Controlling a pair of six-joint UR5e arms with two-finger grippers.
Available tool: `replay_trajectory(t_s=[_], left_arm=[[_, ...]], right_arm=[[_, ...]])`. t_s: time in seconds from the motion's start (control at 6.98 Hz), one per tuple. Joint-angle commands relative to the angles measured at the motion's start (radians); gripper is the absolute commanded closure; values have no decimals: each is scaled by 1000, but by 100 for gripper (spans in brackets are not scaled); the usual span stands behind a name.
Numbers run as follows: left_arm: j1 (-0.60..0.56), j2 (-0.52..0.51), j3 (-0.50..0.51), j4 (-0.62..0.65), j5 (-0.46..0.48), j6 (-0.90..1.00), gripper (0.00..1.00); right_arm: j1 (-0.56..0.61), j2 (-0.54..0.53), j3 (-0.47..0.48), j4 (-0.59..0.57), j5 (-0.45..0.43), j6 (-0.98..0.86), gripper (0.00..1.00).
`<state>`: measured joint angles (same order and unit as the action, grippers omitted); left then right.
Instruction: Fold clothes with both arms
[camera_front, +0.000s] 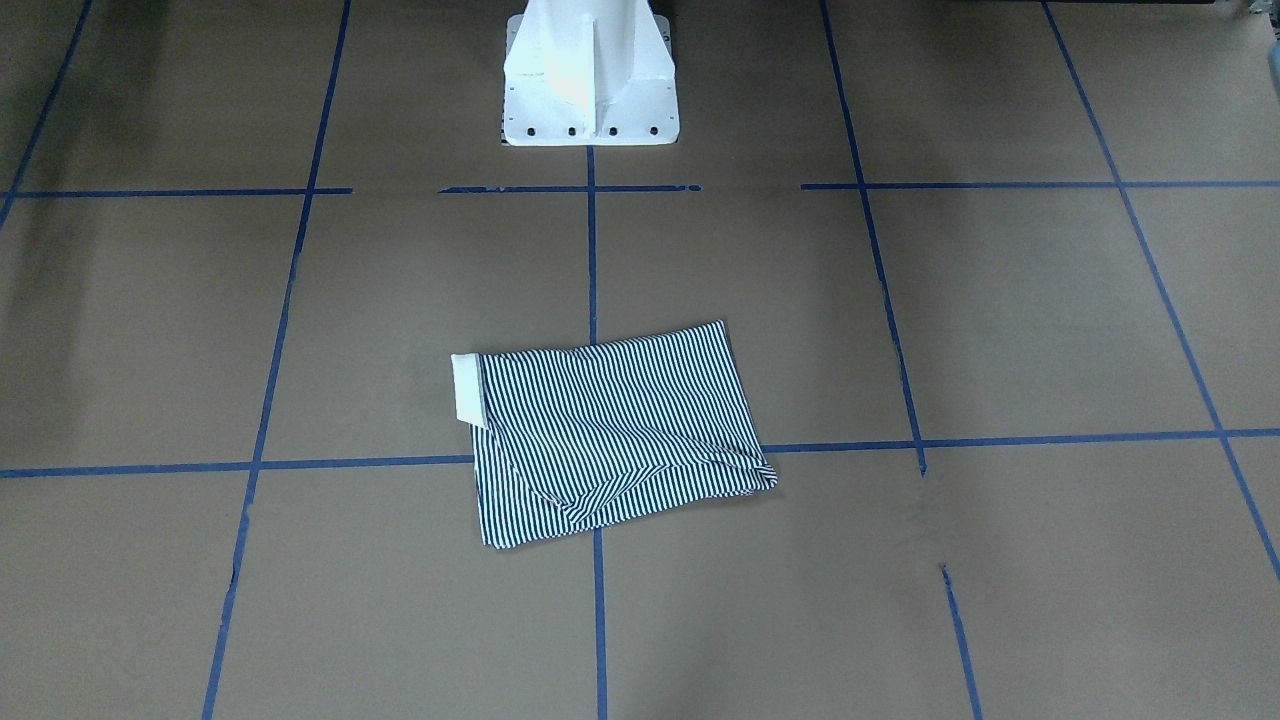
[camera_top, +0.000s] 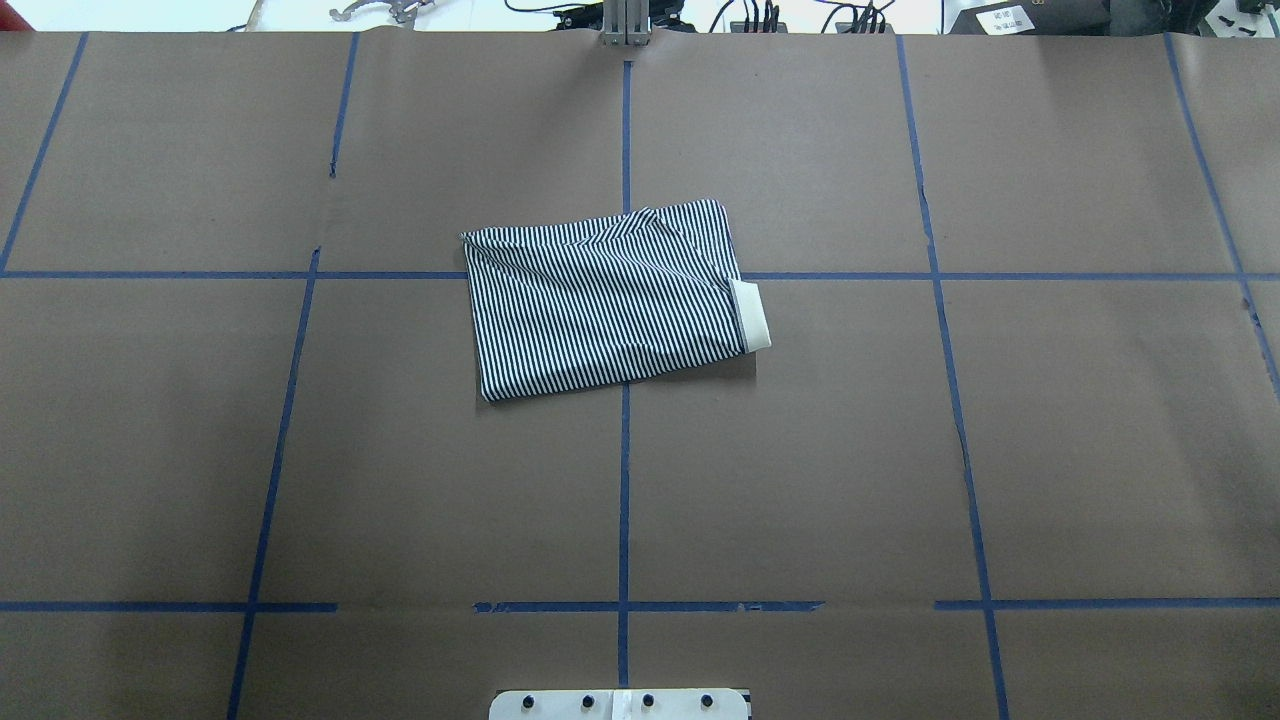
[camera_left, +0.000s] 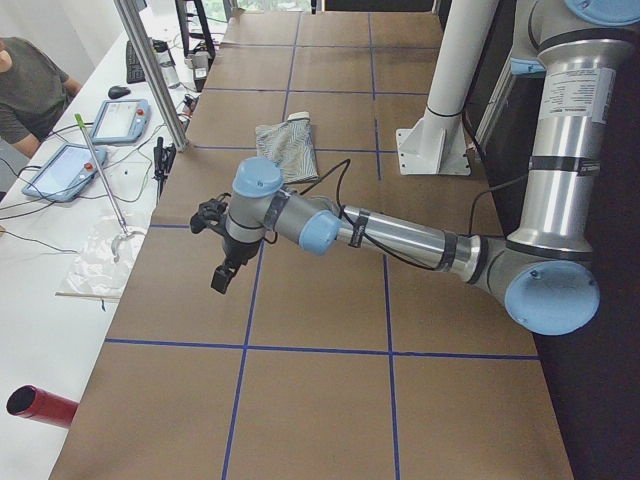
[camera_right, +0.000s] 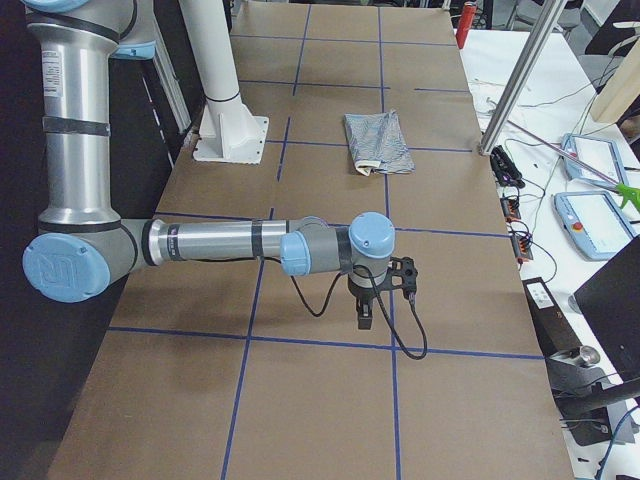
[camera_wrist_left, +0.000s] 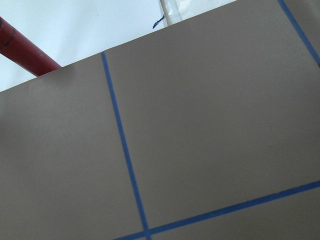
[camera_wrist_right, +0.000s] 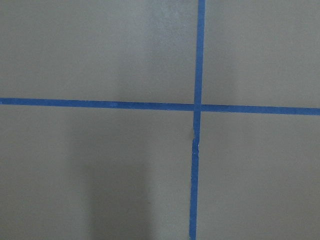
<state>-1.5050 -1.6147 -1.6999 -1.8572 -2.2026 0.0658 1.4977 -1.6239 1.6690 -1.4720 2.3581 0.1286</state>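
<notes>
The striped polo shirt (camera_front: 610, 430) lies folded into a compact rectangle near the table's middle (camera_top: 605, 300), its cream collar (camera_top: 752, 315) sticking out at one short end. Neither arm is over it. In the exterior left view the left gripper (camera_left: 220, 278) hangs above bare table well short of the shirt (camera_left: 285, 150). The exterior right view likewise shows the right gripper (camera_right: 365, 318) above bare table, far from the shirt (camera_right: 378, 140). Both grippers appear only in these side views, so I cannot tell whether they are open or shut. The wrist views show only brown table and blue tape, except that the left one also takes in the red tube and white bench.
The white pedestal base (camera_front: 590, 80) stands at the robot's side of the table. Blue tape lines (camera_top: 625, 480) grid the brown surface. A person (camera_left: 25, 85), tablets (camera_left: 120, 120), cables and a red tube (camera_left: 40, 405) are on the white bench beyond the table's edge.
</notes>
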Motion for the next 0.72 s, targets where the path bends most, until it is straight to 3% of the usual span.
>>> replay_trajectory(t_s=[0.0, 0.29, 0.57], left_arm=[[-31, 24, 118, -93, -31, 118, 0], [-26, 65, 134, -81, -40, 109, 0], [-27, 36, 129, 118, -96, 74, 0]], right_arm=[[-1, -13, -12, 18, -3, -3, 0], [-1, -13, -35, 15, 0, 2, 0], [1, -17, -64, 12, 10, -7, 0]])
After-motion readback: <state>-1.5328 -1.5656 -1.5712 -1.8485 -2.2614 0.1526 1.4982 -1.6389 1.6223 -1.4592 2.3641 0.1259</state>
